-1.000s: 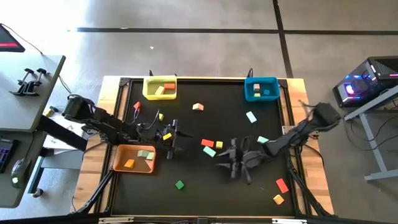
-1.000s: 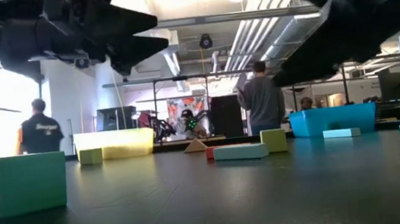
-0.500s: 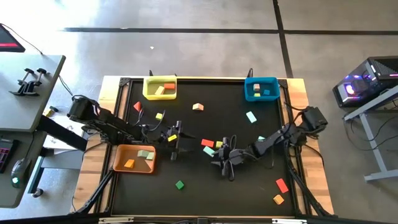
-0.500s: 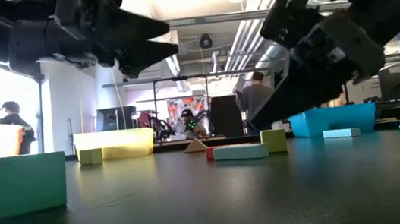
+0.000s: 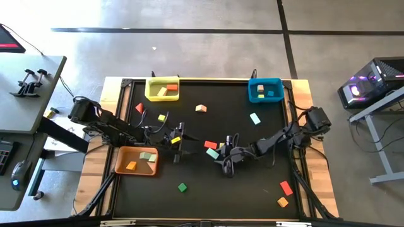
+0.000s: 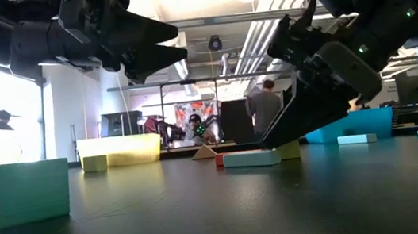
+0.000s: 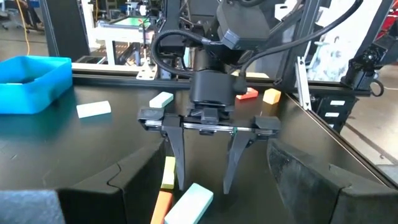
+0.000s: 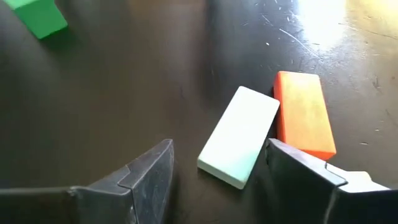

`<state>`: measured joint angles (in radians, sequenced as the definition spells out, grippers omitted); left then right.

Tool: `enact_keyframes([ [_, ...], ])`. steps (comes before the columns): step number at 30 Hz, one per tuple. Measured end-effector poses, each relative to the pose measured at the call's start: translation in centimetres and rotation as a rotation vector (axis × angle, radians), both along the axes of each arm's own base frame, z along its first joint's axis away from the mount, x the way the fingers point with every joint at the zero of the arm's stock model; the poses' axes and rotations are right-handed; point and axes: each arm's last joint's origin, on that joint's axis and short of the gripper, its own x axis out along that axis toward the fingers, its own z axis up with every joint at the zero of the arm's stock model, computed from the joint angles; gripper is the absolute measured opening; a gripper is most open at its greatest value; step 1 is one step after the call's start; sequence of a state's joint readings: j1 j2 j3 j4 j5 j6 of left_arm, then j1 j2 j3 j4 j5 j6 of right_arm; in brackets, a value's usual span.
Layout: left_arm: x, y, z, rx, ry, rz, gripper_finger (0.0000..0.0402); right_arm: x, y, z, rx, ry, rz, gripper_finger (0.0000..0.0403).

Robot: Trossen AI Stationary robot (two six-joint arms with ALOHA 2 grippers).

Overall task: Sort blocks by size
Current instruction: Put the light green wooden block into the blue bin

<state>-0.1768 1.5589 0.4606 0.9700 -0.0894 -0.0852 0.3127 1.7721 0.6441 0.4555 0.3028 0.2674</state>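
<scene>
Black tabletop (image 5: 202,195), mid-area: right gripper (image 5: 225,162) has moved closer, now spread open over the mint block (image 8: 239,136). Left gripper (image 5: 178,147) unchanged, open, empty.

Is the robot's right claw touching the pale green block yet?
Apart. The right wrist view shows the mint block lying flat between the open right gripper's fingers, with dark table visible to the left of it.

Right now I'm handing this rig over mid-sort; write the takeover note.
Right gripper: open, low over the mint block beside the red-orange block, mid-table; nothing held.
Left gripper: open, empty, near the orange bin.
Done: a few blocks lie in the yellow bin, blue bin and orange bin.
Left: about a dozen loose blocks, including the green cube.
</scene>
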Motion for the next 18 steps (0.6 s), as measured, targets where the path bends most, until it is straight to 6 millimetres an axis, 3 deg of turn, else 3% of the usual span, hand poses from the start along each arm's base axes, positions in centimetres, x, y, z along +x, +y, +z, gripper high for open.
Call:
enact_keyframes([
  [7,0.0,0.0,0.0,-0.009,-0.002,0.001,0.0268,0.1,-0.5,-0.1,-0.039,0.013,0.039,0.0252],
  [18,0.0,0.0,0.0,-0.009,-0.002,0.001,0.0268,1.6,-1.5,-2.2,0.024,-0.045,0.134,0.0252],
])
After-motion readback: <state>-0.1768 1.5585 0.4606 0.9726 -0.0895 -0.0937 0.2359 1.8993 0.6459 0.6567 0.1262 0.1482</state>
